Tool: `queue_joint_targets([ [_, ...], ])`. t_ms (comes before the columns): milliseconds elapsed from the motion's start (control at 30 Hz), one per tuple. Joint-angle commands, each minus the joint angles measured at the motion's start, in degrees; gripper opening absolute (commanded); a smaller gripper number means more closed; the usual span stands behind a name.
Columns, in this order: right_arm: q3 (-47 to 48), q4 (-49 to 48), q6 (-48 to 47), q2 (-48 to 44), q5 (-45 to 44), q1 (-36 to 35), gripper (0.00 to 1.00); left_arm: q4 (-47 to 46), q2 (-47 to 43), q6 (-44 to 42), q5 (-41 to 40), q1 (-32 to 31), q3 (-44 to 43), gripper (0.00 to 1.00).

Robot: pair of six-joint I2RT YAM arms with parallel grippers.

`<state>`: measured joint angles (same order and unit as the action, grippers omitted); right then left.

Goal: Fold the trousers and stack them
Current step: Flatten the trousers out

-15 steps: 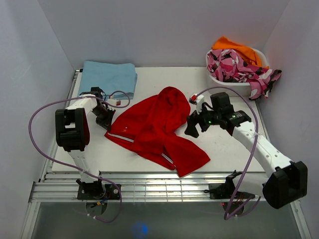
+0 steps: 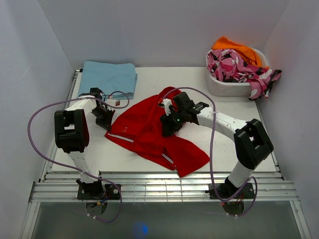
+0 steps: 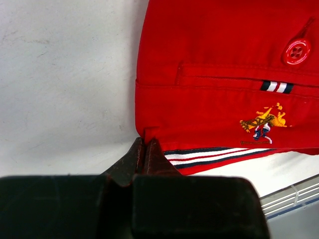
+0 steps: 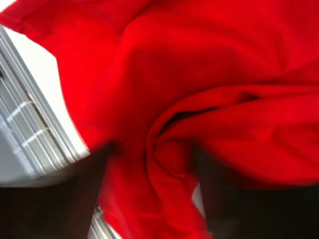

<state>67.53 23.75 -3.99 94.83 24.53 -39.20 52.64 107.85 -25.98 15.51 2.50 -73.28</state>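
Note:
The red trousers [image 2: 149, 130] lie crumpled across the middle of the white table [image 2: 229, 139]. A white-striped hem points toward the front edge. My left gripper [image 2: 105, 118] is at their left corner. In the left wrist view it [image 3: 144, 143] is shut, its tips pinching the corner of the waistband [image 3: 224, 59] beside the striped trim. My right gripper [image 2: 167, 127] hangs over the middle of the trousers. In the right wrist view it [image 4: 154, 196] is open, with a raised fold of red cloth [image 4: 199, 74] between its blurred dark fingers [image 4: 75, 199].
A folded light blue garment [image 2: 109, 77] lies at the back left of the table. A white basket [image 2: 224, 87] at the back right holds a pink-black-white patterned garment [image 2: 237, 67] and orange cloth [image 2: 234, 47]. A slatted metal edge [image 2: 159, 186] runs along the front.
My right arm has swung left from beside the trousers to over their middle, gripper open. The cloth has not visibly moved. The left gripper has not moved.

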Motion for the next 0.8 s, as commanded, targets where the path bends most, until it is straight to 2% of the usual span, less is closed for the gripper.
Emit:
queue_joint_targets([
  [0,3.75,-1.25,1.71,1.67,1.92,-1.58,0.50,-0.79,-2.91,-0.30,0.58,-0.04,1.82,0.00],
  [67,4.36,-0.46,0.39,1.16,2.01,-1.58,0.27,-1.14,-3.00,-0.65,-0.21,0.05,2.26,0.00],
  [100,4.63,0.94,-0.22,0.54,1.49,-1.41,0.09,-1.49,-3.17,-1.26,-0.48,0.05,2.52,0.00],
  [233,4.20,4.71,-2.60,-4.55,3.41,2.71,0.08,-1.75,-2.56,-3.02,-1.79,1.27,2.96,0.00],
  [333,3.93,10.50,-6.11,-7.81,4.64,9.82,0.08,-1.84,-1.69,-4.69,-2.32,3.03,2.17,0.00],
  [467,3.58,17.89,-15.50,-10.71,3.33,24.12,0.08,-2.37,-1.68,-8.29,-5.47,4.53,0.94,0.00],
  [533,3.49,20.27,-20.60,-11.33,2.36,28.98,0.08,-2.98,-1.86,-10.14,-6.80,4.88,0.94,0.00],
  [567,3.49,22.72,-22.36,-11.77,2.27,33.62,0.08,-3.25,-1.77,-12.32,-7.50,5.14,0.94,0.00],
  [633,3.49,24.85,-27.53,-12.12,0.70,37.86,0.08,-4.30,-1.86,-14.62,-9.52,5.67,1.03,0.00],
  [667,3.23,26.25,-29.30,-12.64,0.34,42.93,0.08,-4.65,-1.86,-17.41,-10.14,6.37,1.03,0.00],
  [767,2.00,27.93,-35.99,-13.52,-0.80,51.29,0.08,-7.28,-1.25,-22.34,-12.95,8.38,0.07,0.00],
])
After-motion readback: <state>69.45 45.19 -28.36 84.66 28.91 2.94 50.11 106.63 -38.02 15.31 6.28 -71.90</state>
